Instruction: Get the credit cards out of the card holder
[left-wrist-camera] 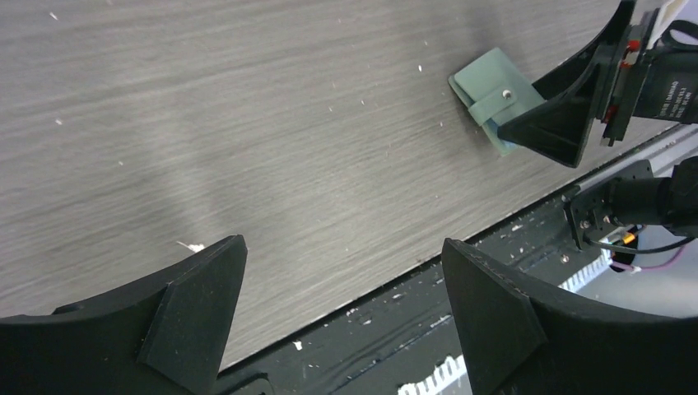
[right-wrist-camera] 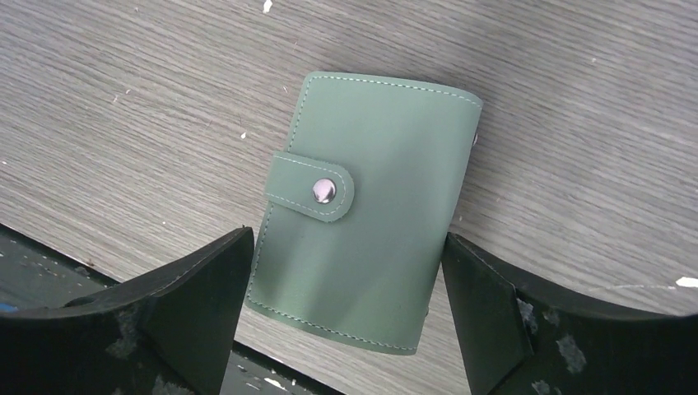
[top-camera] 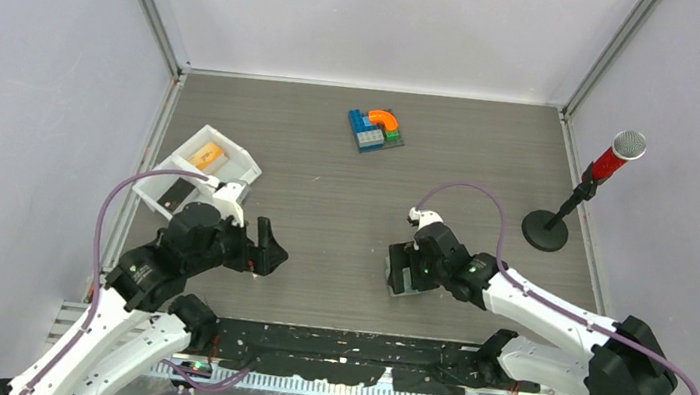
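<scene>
Card holder point(top-camera: 403, 271) lay shut and flat on the grey wood-grain table point(top-camera: 325, 205), right of centre and close to the near edge, with its closure tab point(right-wrist-camera: 311, 186) snapped down over the sage-green cover. Starting at the left, the white two-compartment tray point(top-camera: 239, 158) sat near the left wall. An orange card point(top-camera: 208, 153) lay in its far compartment and a dark card point(top-camera: 175, 196) in its near one. Just right of the tray, the left gripper point(top-camera: 266, 249) hung over bare table with its jaws spread wide and nothing between them. The left wrist view showed only tabletop under its fingers point(left-wrist-camera: 193, 304). Further back, about mid-table, stood the blue-orange-green toy block cluster point(top-camera: 375, 130), well apart from both arms. The right gripper point(top-camera: 407, 266) sat over the card holder with its jaws spread, one finger point(right-wrist-camera: 193, 317) just beside each long edge. The holder rested on the table between them. Whether the pads touched the edges could not be told. At far right stood a red microphone on a round black base point(top-camera: 583, 191).
</scene>
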You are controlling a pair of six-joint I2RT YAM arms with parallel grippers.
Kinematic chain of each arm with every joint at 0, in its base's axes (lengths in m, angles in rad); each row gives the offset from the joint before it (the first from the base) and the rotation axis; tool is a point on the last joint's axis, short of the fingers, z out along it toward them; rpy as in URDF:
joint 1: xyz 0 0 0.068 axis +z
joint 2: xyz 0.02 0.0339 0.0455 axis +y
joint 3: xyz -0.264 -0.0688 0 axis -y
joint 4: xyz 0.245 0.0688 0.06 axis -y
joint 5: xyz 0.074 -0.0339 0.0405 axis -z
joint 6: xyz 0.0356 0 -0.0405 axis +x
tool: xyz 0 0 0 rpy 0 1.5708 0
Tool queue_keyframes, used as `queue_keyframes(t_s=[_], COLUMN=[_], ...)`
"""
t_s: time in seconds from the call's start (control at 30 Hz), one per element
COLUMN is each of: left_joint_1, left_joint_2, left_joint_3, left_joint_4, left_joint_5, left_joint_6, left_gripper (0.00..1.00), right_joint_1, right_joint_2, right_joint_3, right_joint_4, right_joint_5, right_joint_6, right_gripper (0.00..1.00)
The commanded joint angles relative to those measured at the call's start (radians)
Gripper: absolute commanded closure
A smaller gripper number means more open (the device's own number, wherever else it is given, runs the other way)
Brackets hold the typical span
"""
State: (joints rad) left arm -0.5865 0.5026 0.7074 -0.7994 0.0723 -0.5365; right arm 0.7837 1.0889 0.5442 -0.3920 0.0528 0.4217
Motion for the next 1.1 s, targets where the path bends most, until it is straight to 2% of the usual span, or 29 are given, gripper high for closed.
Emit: queue_keyframes(t_s=[0.0,0.23,0.4,0.5,0.53,0.6,0.67,0.87,1.07], left_joint_1=[0.005,0.005,0.006,0.004,0.005,0.005,0.004,-0.01,-0.034], left_joint_2=[0.038,0.087,0.107,0.112,0.115,0.12,0.128,0.157,0.193], left_joint_3=[-0.015,-0.06,-0.088,-0.111,-0.119,-0.132,-0.144,-0.174,-0.181], left_joint_4=[0.09,0.174,0.202,0.224,0.233,0.249,0.266,0.311,0.331], left_joint_5=[0.087,0.137,0.151,0.165,0.172,0.186,0.197,0.215,0.212], left_joint_6=[-0.047,-0.093,-0.1,-0.115,-0.12,-0.132,-0.143,-0.168,-0.173], left_gripper=[0.09,0.1,0.11,0.12,0.12,0.13,0.14,0.17,0.17], right_joint_1=[0.004,0.004,0.005,0.005,0.005,0.005,0.004,0.005,0.005], right_joint_2=[-0.051,-0.029,-0.037,-0.022,-0.015,0.012,0.044,0.123,0.165], right_joint_3=[0.043,0.074,0.092,0.096,0.097,0.104,0.11,0.103,0.079], right_joint_4=[-0.04,-0.099,-0.097,-0.049,-0.04,-0.021,-0.004,0.042,0.087], right_joint_5=[0.054,0.095,0.101,0.073,0.07,0.071,0.078,0.093,0.086], right_joint_6=[0.074,0.106,0.109,0.104,0.103,0.102,0.099,0.103,0.119], right_gripper=[0.09,0.03,0.04,0.19,0.27,0.36,0.4,0.41,0.38])
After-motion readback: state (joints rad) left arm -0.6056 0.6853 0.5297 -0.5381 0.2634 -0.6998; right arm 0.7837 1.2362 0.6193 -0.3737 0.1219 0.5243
